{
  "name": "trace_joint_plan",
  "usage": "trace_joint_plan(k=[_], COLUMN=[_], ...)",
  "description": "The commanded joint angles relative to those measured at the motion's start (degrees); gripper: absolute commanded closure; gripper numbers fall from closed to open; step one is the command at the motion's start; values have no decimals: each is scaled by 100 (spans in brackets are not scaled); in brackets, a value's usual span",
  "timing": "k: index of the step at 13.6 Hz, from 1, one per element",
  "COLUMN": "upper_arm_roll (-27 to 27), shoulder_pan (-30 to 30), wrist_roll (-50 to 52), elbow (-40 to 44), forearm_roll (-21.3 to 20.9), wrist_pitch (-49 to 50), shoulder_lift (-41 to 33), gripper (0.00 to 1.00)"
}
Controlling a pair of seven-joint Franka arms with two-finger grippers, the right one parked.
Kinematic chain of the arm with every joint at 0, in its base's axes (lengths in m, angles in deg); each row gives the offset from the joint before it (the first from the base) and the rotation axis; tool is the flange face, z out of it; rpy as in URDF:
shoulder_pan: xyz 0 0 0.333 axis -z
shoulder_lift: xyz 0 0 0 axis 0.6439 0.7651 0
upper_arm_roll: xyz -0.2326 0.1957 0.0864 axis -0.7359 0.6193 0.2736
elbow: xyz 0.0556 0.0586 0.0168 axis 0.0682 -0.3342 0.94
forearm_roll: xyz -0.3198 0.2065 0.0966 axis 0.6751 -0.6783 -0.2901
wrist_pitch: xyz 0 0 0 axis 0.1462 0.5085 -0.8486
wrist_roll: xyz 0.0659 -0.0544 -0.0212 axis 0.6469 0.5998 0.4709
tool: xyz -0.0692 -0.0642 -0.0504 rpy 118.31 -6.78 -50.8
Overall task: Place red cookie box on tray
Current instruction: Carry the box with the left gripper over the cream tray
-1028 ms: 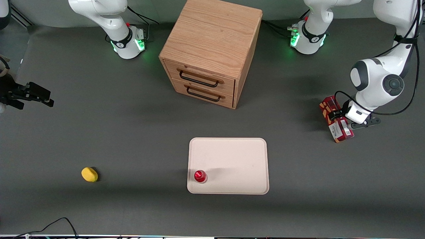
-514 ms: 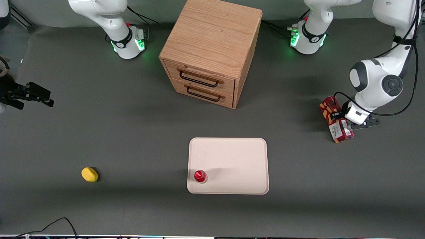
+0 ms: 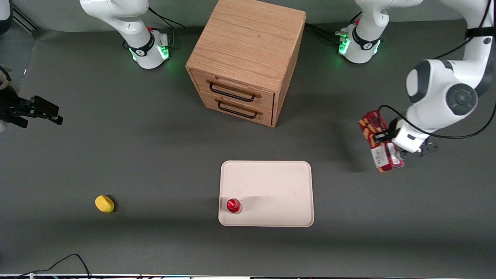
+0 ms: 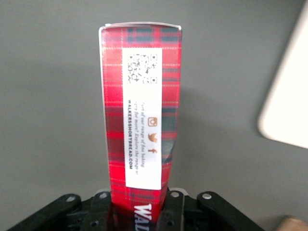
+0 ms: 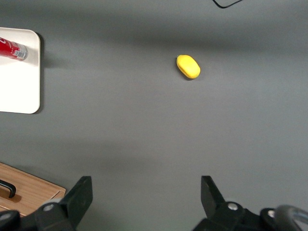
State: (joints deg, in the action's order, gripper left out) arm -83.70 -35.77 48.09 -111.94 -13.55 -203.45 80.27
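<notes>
The gripper (image 3: 388,144) has its jaws clamped on the red cookie box (image 3: 376,141), lifted clear of the counter (image 3: 155,155) toward the working arm's end. I'd carry it level over the tray (image 3: 271,182), avoiding the red-capped bottle (image 3: 233,205).

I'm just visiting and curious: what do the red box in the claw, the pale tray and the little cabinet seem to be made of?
The red cookie box, held in the left gripper off the table toward the working arm's end, looks like glossy printed cardboard with sharp folded edges. The tray seems matte plastic, smooth with rounded corners, though that is uncertain. The drawer cabinet shows wood grain.
</notes>
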Motion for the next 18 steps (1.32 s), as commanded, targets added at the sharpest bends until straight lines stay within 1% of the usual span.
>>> trace_joint_plan(k=[1, 2, 3, 4, 5, 7, 9, 11, 14, 18], upper_arm_roll=[-828, -1040, -1147, -1182, -1192, -1183, -1183, -1183, -1174, -1121], shoulder_pan=[113, 201, 358, 569, 753, 1061, 1203, 1405, 1415, 1353], wrist_roll=[1559, 1929, 2281, 2572, 2731, 2803, 2795, 2829, 2795, 2707], elbow=[1172, 1725, 2392, 3008, 3440, 3952, 4480, 4491, 4482, 4482], forearm_roll=[-72, -124, -334, -484, -494, -511, -581, -835, -1152, -1319], wrist_pitch=[592, 881, 1153, 1330, 1349, 1175, 833, 272, -196, -671], shoulder_lift=[543, 876, 1254, 1684, 2054, 2696, 3250, 3541, 3884, 4184], gripper=[100, 100, 100, 100, 100, 100, 100, 100, 100, 100])
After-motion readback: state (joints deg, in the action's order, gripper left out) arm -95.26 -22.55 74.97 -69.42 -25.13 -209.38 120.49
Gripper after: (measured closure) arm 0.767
